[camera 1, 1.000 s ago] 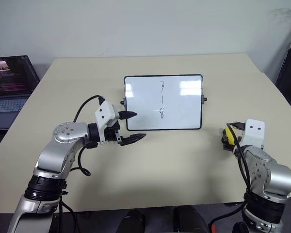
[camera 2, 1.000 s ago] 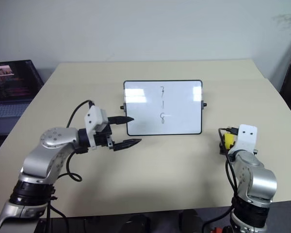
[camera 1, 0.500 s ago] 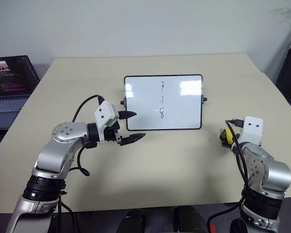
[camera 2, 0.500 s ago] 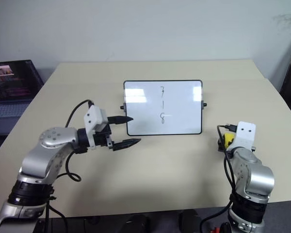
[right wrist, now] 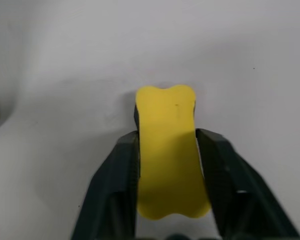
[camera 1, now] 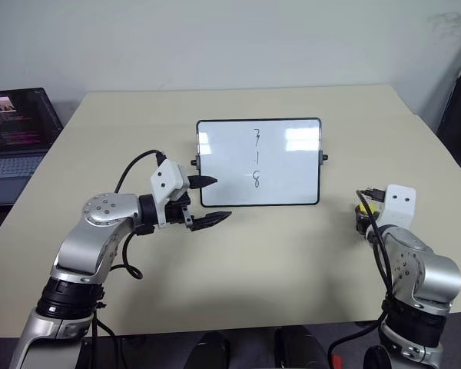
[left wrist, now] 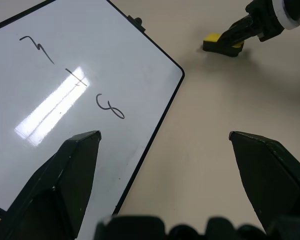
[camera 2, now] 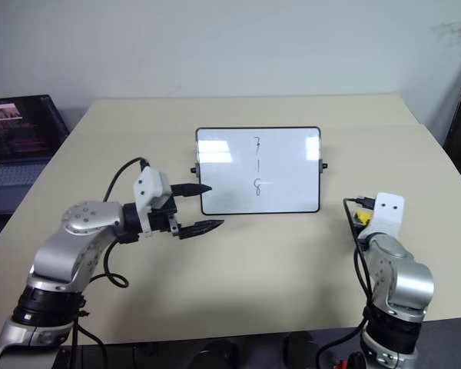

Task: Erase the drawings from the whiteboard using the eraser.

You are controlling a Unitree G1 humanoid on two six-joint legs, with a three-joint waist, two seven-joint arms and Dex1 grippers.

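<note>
The whiteboard (camera 1: 259,161) stands mid-table with the drawings (camera 1: 257,157), thin dark marks in a column, near its centre. My left gripper (camera 1: 221,198) hovers open by the board's near left corner; from the left wrist the board (left wrist: 65,100) sits behind one finger. The yellow eraser (right wrist: 170,150) rests on the table to the board's right, squeezed at its sides between my right gripper's (right wrist: 167,134) black fingers (right wrist: 115,175). The left wrist view catches that eraser (left wrist: 217,42) with the right gripper's tips on it.
An open laptop (camera 1: 15,134) stands off the table's left edge. The beige table (camera 1: 276,254) stretches bare between the two arms and behind the board. A wall closes the far side.
My right gripper has shut on the eraser, and less yellow shows ahead of the wrist. The left arm and the board have kept still.
</note>
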